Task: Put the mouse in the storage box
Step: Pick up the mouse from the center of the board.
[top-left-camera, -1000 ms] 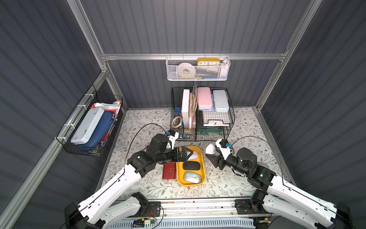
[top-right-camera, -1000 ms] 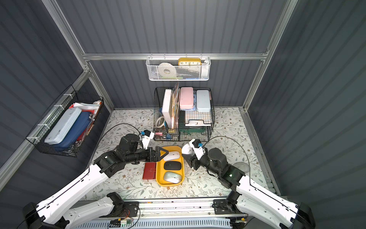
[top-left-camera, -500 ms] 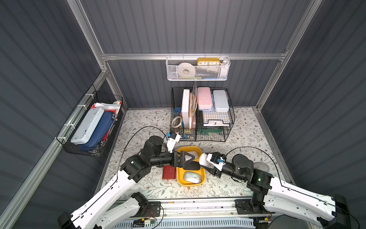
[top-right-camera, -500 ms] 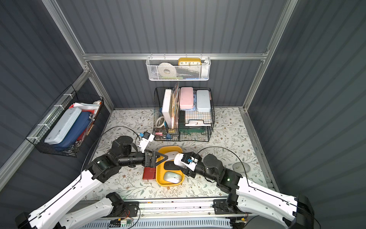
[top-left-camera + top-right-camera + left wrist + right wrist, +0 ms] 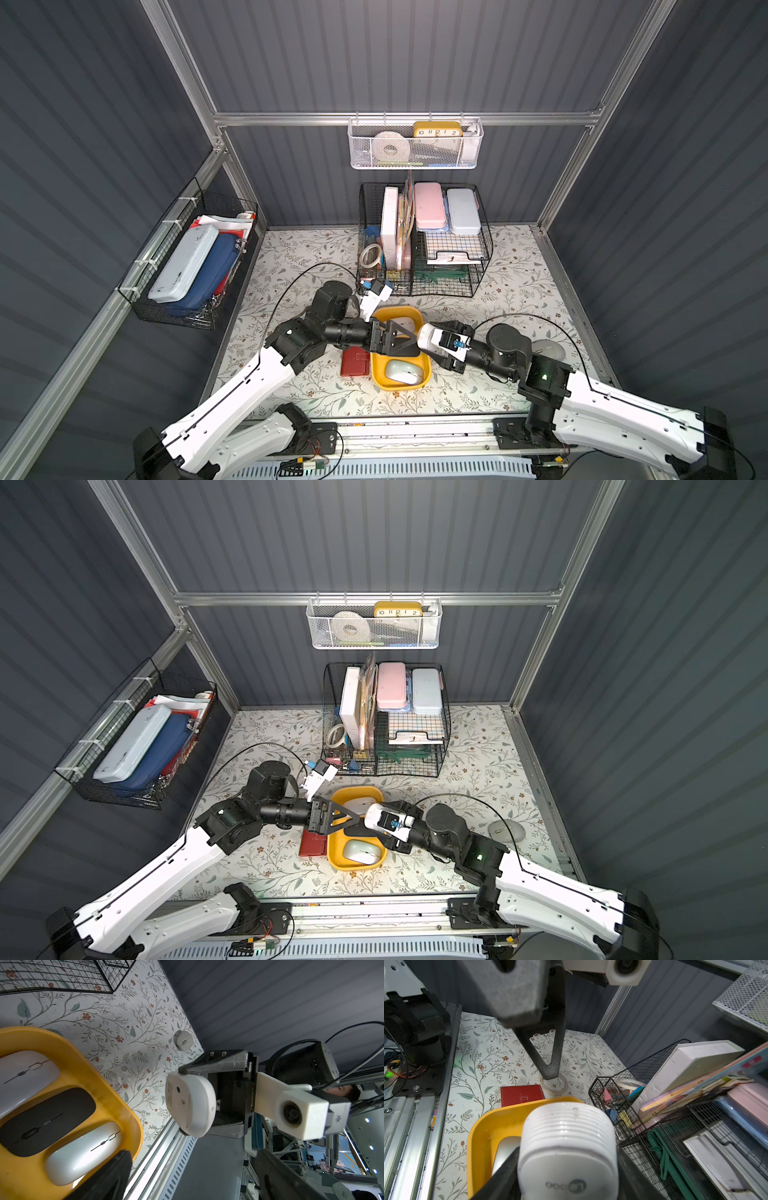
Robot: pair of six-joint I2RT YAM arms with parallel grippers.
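Right arm, changed: the right gripper point(image 5: 182, 1103) is clamped on the mouse point(image 5: 428, 337). A second ago the mouse was held clear of the storage box point(image 5: 380, 384) on its right. It has since been brought over the box's right rim at mid length.
Left arm, changed: the left gripper point(image 5: 415, 343) has been shifted from the box's far end toward its middle. Its fingers are spread wide apart, and the mouse is just ahead of the tips.
Unmoved: the box is near the tabletop's point(image 5: 478, 395) front edge. The silver mouse point(image 5: 401, 372) is at its near end, and the pale mouse point(image 5: 403, 322) is at its far end. The red case point(image 5: 355, 361) is just beside its left side, and the loose mouse point(image 5: 548, 349) is near the tabletop's right edge.
Hidden: in both top views the black mouse point(image 5: 45, 1120) is mostly covered by the left gripper. It is seen whole only in the left wrist view, lying between the other two. Whether the left fingertips touch the held mouse cannot be told.
Writing: a grey logo of small rings is printed on the held mouse, but no word can be made out. Its underside label is too small to read. The numerals 10, 11, 12, 1, 2 are read on the yellow clock point(image 5: 437, 129) in the white mesh basket point(image 5: 415, 153) on the back wall.
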